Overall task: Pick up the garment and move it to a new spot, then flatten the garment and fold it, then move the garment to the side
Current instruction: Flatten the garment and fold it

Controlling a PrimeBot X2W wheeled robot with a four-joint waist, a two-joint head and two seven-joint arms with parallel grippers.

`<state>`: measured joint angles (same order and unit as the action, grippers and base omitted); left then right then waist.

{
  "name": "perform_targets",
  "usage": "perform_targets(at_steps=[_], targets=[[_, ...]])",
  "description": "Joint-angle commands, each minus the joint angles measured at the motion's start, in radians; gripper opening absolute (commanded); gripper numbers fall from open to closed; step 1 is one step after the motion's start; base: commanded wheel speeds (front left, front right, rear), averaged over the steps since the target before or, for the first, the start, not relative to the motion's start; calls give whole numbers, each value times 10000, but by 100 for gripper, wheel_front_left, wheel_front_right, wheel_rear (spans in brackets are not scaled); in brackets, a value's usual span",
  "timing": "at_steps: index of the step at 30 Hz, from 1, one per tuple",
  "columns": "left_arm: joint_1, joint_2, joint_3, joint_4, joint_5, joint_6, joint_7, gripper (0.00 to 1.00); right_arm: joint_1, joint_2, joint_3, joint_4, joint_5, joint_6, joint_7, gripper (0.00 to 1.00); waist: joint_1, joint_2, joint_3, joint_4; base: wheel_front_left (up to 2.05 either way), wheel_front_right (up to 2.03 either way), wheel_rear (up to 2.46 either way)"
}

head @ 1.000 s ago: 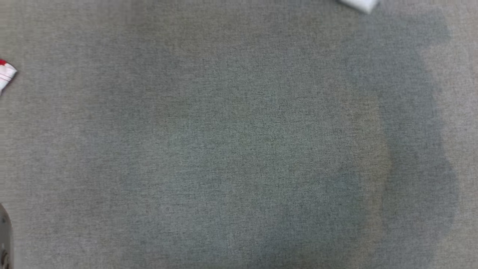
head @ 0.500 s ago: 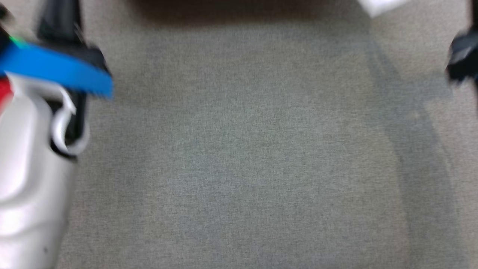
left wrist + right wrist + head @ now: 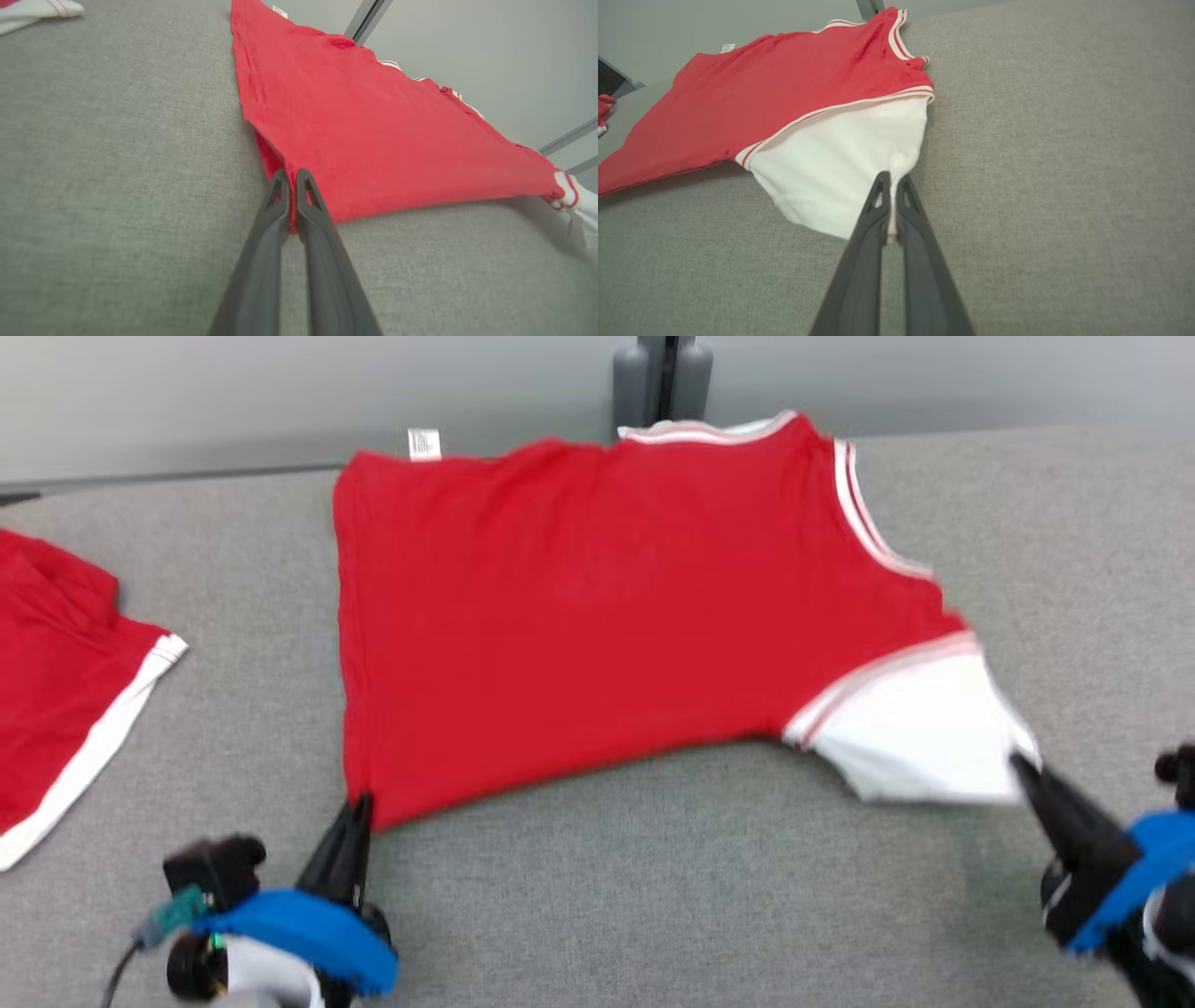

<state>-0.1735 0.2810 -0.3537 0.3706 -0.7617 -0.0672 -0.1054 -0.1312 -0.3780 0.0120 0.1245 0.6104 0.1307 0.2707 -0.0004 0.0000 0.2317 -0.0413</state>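
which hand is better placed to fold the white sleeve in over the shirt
Right. The right hand is shut on the sleeve itself; the left hand pinches the bottom corner of the shirt, at the opposite end.

A red garment is seen spread nearly flat and sideways across a grey cloth-covered surface, its far edge reaching the surface's back edge. A white sleeve, joined by red-and-white striped trim, is drawn out toward the near right. The same trim is seen at the far neckline. A small white label is shown at the far left corner. The near edge is pulled taut and slightly raised.
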Motion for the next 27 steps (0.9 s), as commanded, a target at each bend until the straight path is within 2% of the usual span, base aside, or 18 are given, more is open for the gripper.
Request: perform_targets(at_steps=[1,9,14,19,27], targets=[[326,87,26,-207,-93,114,97,0,528,261,-293,-339,-73,1,380,0,4,0,-280,-150,0,0,0],[2242,915,322,-2132,-171,1155,791,0,3517,2482,-2015,-3324,-593,1,3954,0,4,0,-787,-79,0,0,0],[2989,1411,416,-3247,-200,1636,1321,0,4489,3150,-2807,-4899,-959,1,5581,0,4,0,-766,-109,0,0,0],[3538,1603,377,-4095,-226,2061,1779,0,4515,3268,-3125,-5593,-1140,1,6025,0,4,0,-678,-184,0,0,0],[2828,1506,333,-4548,-138,2020,1833,0,3059,3252,-2650,-5757,-1583,1,5324,0,4,0,-463,-95,0,0,0]])
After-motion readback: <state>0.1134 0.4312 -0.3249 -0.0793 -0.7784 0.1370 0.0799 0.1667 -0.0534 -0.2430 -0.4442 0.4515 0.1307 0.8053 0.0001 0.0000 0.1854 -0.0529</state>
